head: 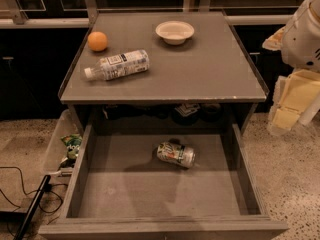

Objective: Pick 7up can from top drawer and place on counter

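The 7up can (176,154) lies on its side on the bare bottom of the open top drawer (125,189), a little right of the middle and towards the back. The counter (200,74) is the flat grey-brown top of the cabinet above the drawer. My gripper (291,103) hangs at the right edge of the view, outside the cabinet, level with the counter's front right corner and well above and to the right of the can. It holds nothing that I can see.
On the counter lie a clear plastic bottle (117,65) on its side, an orange (97,41) at the back left and a white bowl (174,32) at the back. A translucent bin (56,144) with a green packet stands left of the drawer. Cables run over the floor at the lower left.
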Available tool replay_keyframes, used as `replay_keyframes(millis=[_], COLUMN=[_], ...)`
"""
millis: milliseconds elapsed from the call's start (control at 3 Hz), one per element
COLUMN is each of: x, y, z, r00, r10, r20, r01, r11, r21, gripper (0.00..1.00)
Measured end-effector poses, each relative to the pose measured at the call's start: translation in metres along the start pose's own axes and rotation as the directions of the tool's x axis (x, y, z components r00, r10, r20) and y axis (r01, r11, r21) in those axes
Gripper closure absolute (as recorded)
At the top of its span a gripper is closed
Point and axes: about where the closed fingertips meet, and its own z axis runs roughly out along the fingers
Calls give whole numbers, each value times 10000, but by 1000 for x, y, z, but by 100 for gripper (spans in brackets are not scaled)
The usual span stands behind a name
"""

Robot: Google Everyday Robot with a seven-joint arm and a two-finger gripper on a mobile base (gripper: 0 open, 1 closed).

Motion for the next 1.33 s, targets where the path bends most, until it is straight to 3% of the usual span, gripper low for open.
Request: replay_keyframes(millis=[667, 1333], x=[0, 26], y=[1, 29], z=[4, 108], r00=[10000, 9996], r10=[1, -110], r20=[24, 242], r01=[-1, 143], r11=[10000, 9904], r21=[-27, -1378], gripper=[0, 0])
